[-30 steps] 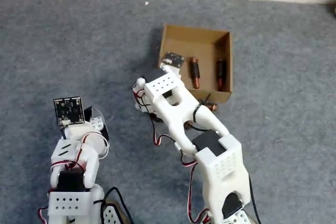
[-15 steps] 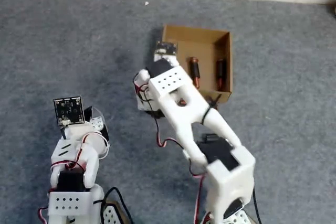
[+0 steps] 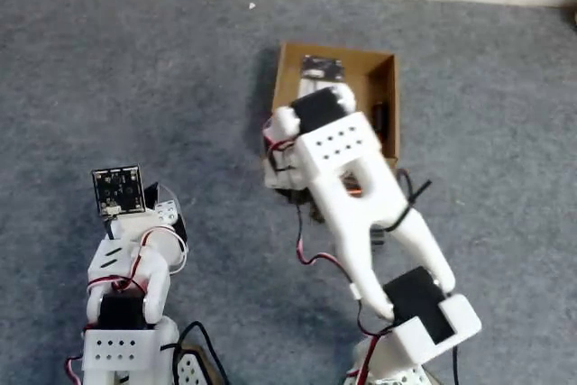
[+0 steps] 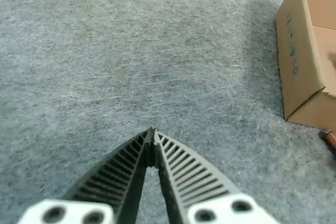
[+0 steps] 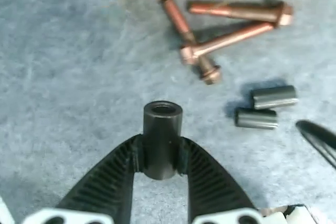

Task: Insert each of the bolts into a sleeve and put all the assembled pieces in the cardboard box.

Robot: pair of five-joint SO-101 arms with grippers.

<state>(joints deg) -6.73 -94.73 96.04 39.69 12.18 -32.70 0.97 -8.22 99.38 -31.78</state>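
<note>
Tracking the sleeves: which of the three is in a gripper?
The sleeve clamped in the right gripper; the other two sleeves lie side by side, loose on the carpet.

Three bolts (image 5: 227, 38) lie together on the carpet (image 5: 63, 77), just beside a wall of the cardboard box (image 3: 335, 49) – two sleeves (image 5: 273, 97) side by side near them. A third sleeve (image 5: 163, 121) sits between the fingers of the right gripper (image 5: 160, 148). The left gripper (image 4: 152, 132) is well apart from the box.

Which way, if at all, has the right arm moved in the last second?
Yes: the right arm moved up and slightly to the right.
</note>
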